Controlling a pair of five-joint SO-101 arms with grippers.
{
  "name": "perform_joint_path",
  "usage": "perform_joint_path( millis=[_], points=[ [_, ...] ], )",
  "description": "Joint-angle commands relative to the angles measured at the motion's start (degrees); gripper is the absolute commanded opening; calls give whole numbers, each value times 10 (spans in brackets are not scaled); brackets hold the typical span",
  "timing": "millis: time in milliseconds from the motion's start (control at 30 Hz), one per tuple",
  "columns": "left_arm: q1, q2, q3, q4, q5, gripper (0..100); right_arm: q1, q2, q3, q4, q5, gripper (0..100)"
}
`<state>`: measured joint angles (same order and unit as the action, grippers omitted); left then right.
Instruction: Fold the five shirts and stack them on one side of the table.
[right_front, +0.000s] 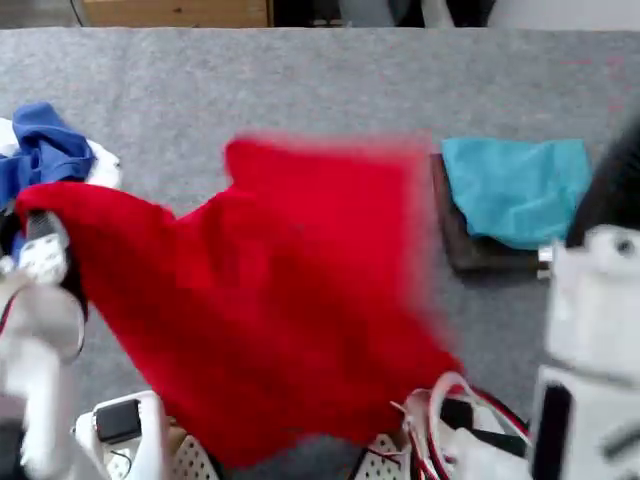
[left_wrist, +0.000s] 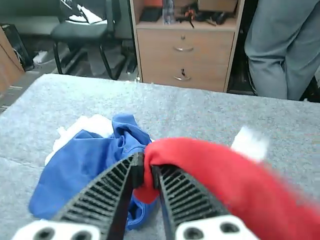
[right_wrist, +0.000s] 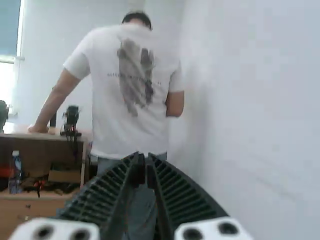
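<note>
A red shirt (right_front: 290, 290) hangs spread over the middle of the grey table (right_front: 300, 90), lifted at its left corner. My left gripper (left_wrist: 147, 172) is shut on that corner of the red shirt (left_wrist: 210, 165), above the table's left side (right_front: 40, 235). A crumpled blue shirt (right_front: 45, 150) lies on a white shirt (right_front: 100, 165) at the far left, just beyond the left gripper. At the right, a folded teal shirt (right_front: 515, 185) rests on a folded dark shirt (right_front: 455, 245). My right gripper (right_wrist: 147, 167) is raised, pointing into the room, shut with nothing in it.
The right arm's white body (right_front: 590, 330) stands at the table's right edge near the folded stack. Arm bases (right_front: 130, 430) and red and white cables (right_front: 440, 410) sit along the front edge. Bare grey table runs along the back.
</note>
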<state>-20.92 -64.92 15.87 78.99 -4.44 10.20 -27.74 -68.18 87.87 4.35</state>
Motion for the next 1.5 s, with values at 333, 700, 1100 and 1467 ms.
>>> perform_joint_path(
  millis=[333, 700, 1100, 1467],
  points=[
    [43, 5, 306, -258, 44, 29, -188, 26, 576, -116, 135, 14],
    [-51, 4, 425, -299, 30, 29, -362, 27, 941, -165, 290, 184],
    [-59, 4, 445, -229, -6, 29, -439, 133, 1136, -408, 260, 185],
    [-60, 4, 444, -229, -8, 29, -372, 349, 965, -377, 257, 11]
  ],
)
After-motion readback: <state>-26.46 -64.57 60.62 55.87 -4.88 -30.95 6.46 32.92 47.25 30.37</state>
